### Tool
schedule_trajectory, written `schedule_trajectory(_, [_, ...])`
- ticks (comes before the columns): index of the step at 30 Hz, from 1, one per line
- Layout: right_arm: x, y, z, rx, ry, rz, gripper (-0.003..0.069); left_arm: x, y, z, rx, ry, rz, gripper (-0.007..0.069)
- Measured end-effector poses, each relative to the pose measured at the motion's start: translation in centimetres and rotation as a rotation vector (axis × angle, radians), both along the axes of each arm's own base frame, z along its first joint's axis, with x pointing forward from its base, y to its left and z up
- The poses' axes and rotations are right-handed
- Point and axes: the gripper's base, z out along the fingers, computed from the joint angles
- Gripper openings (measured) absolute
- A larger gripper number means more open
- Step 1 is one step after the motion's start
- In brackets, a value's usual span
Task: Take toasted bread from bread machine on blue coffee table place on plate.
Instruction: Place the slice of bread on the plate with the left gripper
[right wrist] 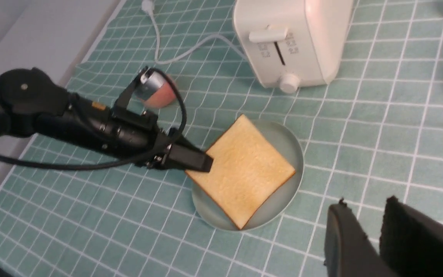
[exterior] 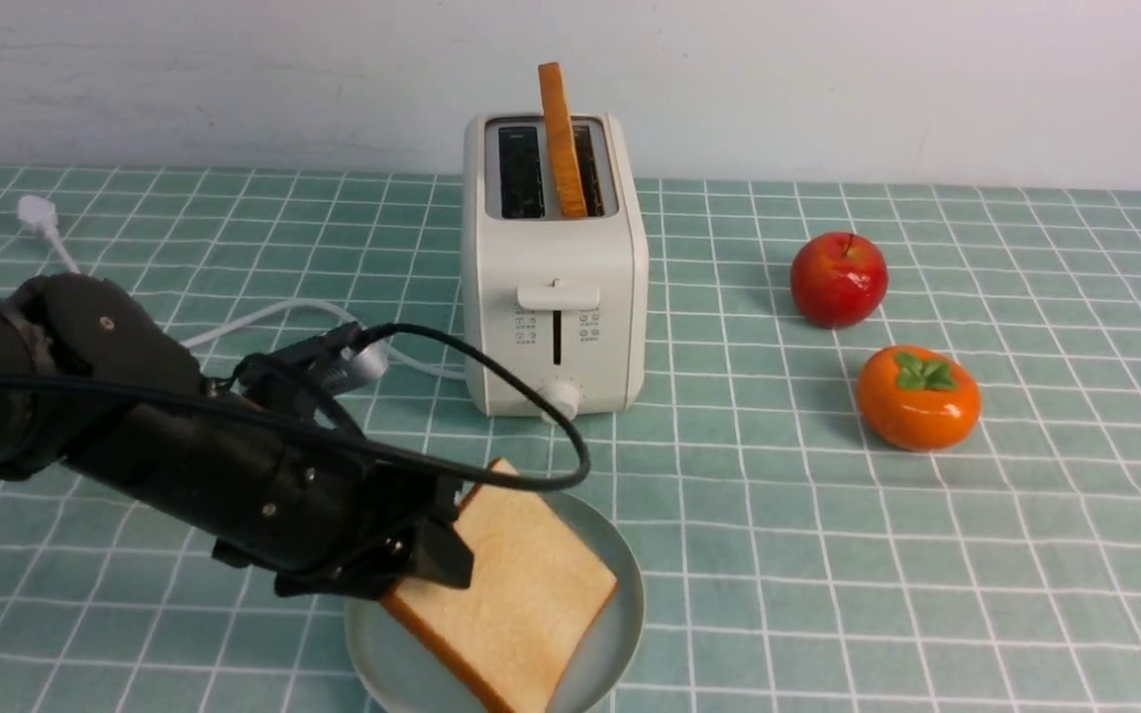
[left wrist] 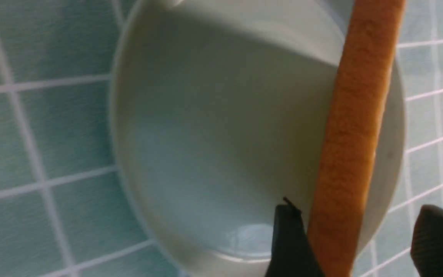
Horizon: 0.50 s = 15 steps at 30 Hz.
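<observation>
1. The table (exterior: 778,594) has a teal cloth with a white grid, and everything stands on it.
2. The left arm (exterior: 135,426) comes in from the table's left edge and points right and down toward the plate.
3. The toaster (exterior: 551,297) stands midway between the left and right edges, closer to the far edge. Its lever and knob face the near edge, and the lever is at the top of its slot.
4. The plate (exterior: 625,634) sits at the near edge, in front of the toaster and apart from it.
5. One slice (exterior: 521,594) is on the plate, golden face up, with two corners past the rim. Its left edge is between the fingers of the left gripper (left wrist: 358,211). I cannot tell if that edge is lifted off the plate.
6. The second slice (exterior: 561,129) stands upright in the toaster's right slot and sticks out high above it.
7. The left gripper is spread. One finger (left wrist: 290,246) touches the crust, and the other is apart from it, with cloth visible in the gap.
8. The right gripper (right wrist: 365,204) is above the cloth, well apart from the plate. Its fingers are only a little apart, with nothing between them.
9. The persimmon (exterior: 917,398) lies toward the right edge. The apple (exterior: 838,279) is near it, on the far side, not touching.
10. The cord (exterior: 263,317) runs from the toaster toward the left edge. Its plug (exterior: 36,213) lies near the far left corner.
</observation>
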Motion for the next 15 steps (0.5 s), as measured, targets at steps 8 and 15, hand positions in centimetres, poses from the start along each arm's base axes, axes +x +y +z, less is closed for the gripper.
schedule_trajectory(8, [5.5,-0.1,-1.3,-0.057,0.07,0.019,0.016,-1.4,2.8,5.2,0.234,-0.141,0.075,0.034])
schedule_trajectory(15, [13.8,0.8,-0.6,-0.085,0.069,0.119,0.0169,-5.6,4.3,9.8,0.263,-0.245,0.087,-0.0005])
